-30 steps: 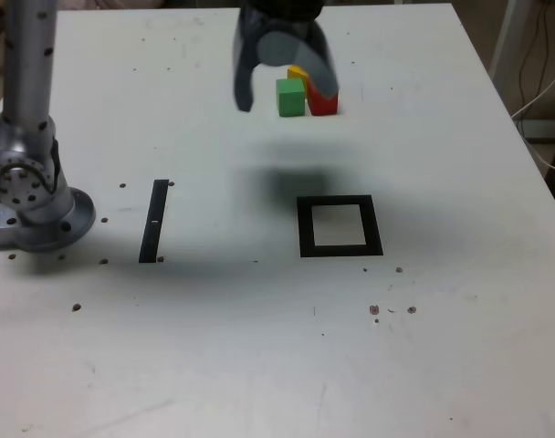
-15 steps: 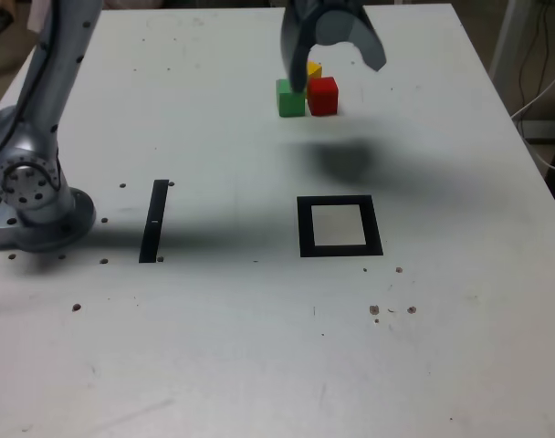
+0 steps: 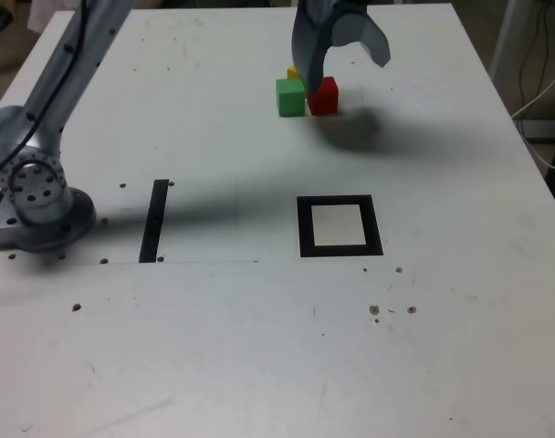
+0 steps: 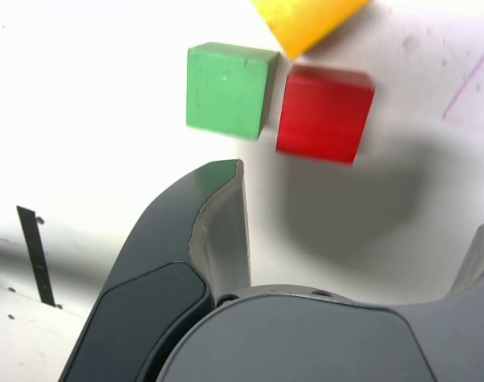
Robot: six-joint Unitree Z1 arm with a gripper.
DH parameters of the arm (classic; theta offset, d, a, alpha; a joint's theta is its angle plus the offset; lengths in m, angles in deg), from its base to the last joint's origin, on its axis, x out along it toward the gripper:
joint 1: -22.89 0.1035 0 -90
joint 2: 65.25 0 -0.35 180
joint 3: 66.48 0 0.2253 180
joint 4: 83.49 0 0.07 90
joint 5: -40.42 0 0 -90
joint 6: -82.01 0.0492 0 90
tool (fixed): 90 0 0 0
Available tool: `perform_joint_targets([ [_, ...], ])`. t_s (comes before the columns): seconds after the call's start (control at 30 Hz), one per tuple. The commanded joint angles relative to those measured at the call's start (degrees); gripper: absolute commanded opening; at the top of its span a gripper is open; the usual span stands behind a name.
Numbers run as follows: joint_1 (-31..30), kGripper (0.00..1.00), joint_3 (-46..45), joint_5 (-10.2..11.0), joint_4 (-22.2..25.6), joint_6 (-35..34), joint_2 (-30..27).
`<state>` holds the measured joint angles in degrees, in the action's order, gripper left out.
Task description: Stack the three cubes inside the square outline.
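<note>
Three cubes sit close together at the far middle of the table. In the exterior view the green cube is left of the red cube, with the yellow cube behind them, mostly hidden. My gripper hangs open just above and to the right of the red cube, and one finger overlaps the gap between green and red. In the wrist view the green cube, red cube and yellow cube lie beyond the gripper, with nothing between its fingers. The square outline lies nearer the camera, with nothing inside it.
A straight black tape strip lies at the exterior view's left, next to the arm's base. It also shows as a tape strip in the wrist view. Small dark specks dot the white table. Cables hang past the table's right edge.
The gripper has swung to the exterior view's right, from over the green cube to beside the red one, and come lower. It stayed open. The cubes have not moved.
</note>
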<state>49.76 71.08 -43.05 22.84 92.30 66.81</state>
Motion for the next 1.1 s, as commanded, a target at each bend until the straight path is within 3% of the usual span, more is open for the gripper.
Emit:
perform_joint_targets([
  [0.0,0.2,1.0,1.1,-0.1,0.8,-0.5,0.3],
  [0.2,0.4,1.0,1.1,-0.6,1.0,-5.0,0.5],
  [0.53,-0.4,0.99,1.3,-3.7,1.1,-19.7,0.6],
  [0.87,-1.4,0.99,1.5,-2.3,1.5,-31.7,1.1],
  [1.07,-1.4,0.99,1.4,-3.3,1.9,-35.1,1.6],
])
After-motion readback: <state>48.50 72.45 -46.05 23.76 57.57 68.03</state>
